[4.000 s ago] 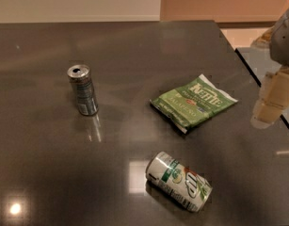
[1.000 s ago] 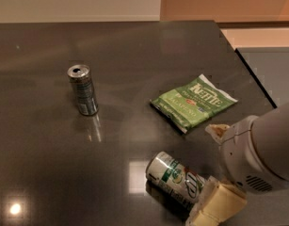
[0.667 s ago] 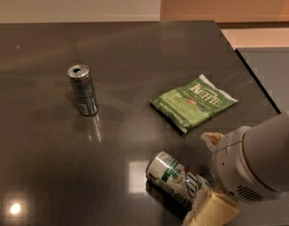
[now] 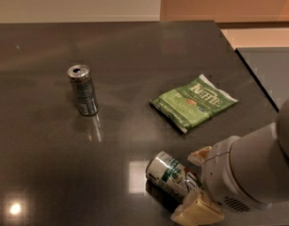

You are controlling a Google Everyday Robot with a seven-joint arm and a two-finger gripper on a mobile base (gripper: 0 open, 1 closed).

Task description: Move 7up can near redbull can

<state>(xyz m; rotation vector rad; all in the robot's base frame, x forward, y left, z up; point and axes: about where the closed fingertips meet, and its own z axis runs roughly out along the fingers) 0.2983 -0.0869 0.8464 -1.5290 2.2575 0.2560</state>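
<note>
The 7up can (image 4: pixel 170 175) lies on its side near the front edge of the dark grey table (image 4: pixel 134 51), right of the middle, with its silver end turned up and to the left and its white and green label facing up. The gripper (image 4: pixel 196 182) is low in the front right corner, at the can's right end, carried by a bulky white arm housing (image 4: pixel 250 171) that fills that corner. Its cream-coloured fingers (image 4: pixel 198 212) stand apart with the right end of the can between them: a small tip shows just behind the can, and a broader block sits in front of it, close against its lower side. The redbull can (image 4: pixel 83 91) stands upright well apart from the 7up can, far over on the left half of the table and further back, its open silver top visible and a faint reflection on the surface below it. A green Kettle chip bag (image 4: pixel 193 101) lies flat between the two cans in depth, right of centre and just behind the 7up can, touching neither can. Two bright spots of light glint on the table along the front, one at the left corner and one just left of the 7up can
</note>
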